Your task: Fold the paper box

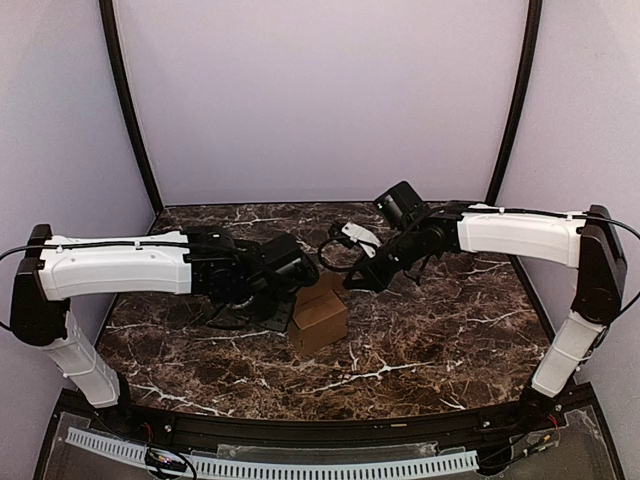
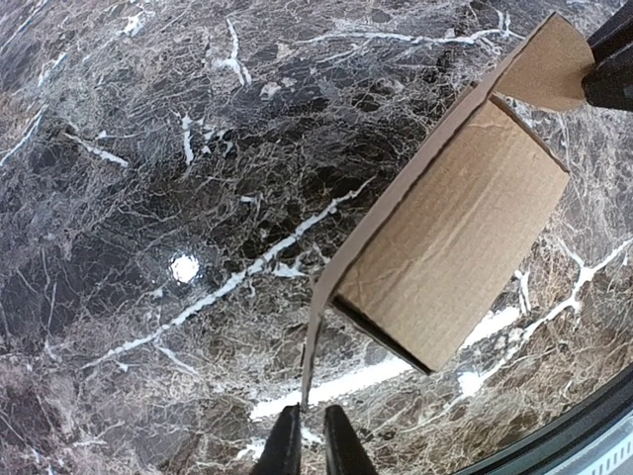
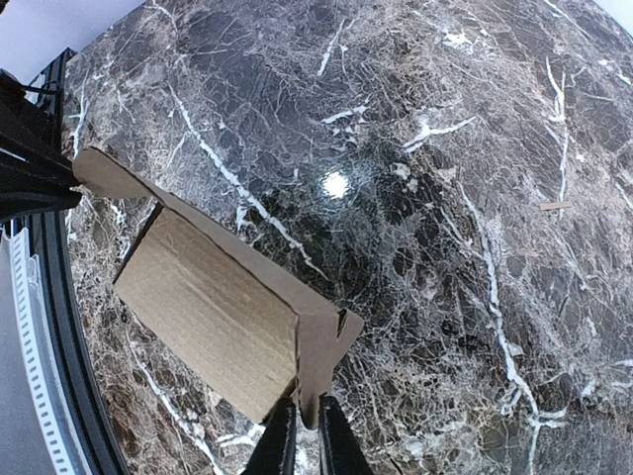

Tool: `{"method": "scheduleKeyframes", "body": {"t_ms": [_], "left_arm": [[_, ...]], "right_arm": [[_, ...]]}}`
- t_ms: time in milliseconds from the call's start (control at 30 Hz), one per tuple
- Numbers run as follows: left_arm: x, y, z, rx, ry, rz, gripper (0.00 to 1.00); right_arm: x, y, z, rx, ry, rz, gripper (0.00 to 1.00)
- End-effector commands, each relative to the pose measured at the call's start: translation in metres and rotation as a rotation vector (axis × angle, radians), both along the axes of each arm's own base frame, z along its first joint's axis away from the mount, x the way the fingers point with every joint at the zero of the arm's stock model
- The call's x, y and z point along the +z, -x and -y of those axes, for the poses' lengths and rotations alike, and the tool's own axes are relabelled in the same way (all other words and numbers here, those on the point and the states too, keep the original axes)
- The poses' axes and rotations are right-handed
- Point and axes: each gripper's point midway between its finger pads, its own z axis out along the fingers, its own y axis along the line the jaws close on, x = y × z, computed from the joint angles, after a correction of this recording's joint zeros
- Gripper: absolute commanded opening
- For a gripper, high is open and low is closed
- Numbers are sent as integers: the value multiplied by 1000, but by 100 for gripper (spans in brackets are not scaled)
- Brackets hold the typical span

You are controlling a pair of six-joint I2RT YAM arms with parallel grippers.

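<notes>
Box [image 1: 318, 315] sits mid-table [image 1: 440, 345], between my two arms, brown and unmarked. It is partly formed: a shallow body with one long panel running on past both ends into a tab. My left gripper [image 2: 310, 427] comes in from the box's left side. The jaws are drawn nearly together, with only the thin edge of the left tab [image 3: 99, 173] between them. I see that tab edge-on from my left wrist. From the right wrist it shows as a rounded piece caught in dark fingers. My right gripper [image 3: 302, 435] is at the opposite end, jaws equally narrow, pinching the notched corner of the right tab [image 2: 549, 64]. So both hands have hold of the same box, one at each end. I cannot tell whether its underside rests fully on the marble.
</notes>
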Motion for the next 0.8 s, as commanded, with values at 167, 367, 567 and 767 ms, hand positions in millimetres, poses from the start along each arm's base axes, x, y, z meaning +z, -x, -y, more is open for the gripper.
{"method": "scheduleKeyframes", "body": {"t_ms": [167,367,567,767], "left_arm": [[1,-2,4,17,-9,-4,1],[3,-5,8,14,-5,2,1],[3,-5,8,13,-3,4,1],[9,-7,10,13,11,22,1]], "right_arm": [[11,-1,-12,-25,-21,-14,4],[6,3,-16,-24,-18,-35,1],[5,5,-17,-32,-22,-49,0],[15,8,-16,-43,-43,-67,0]]}}
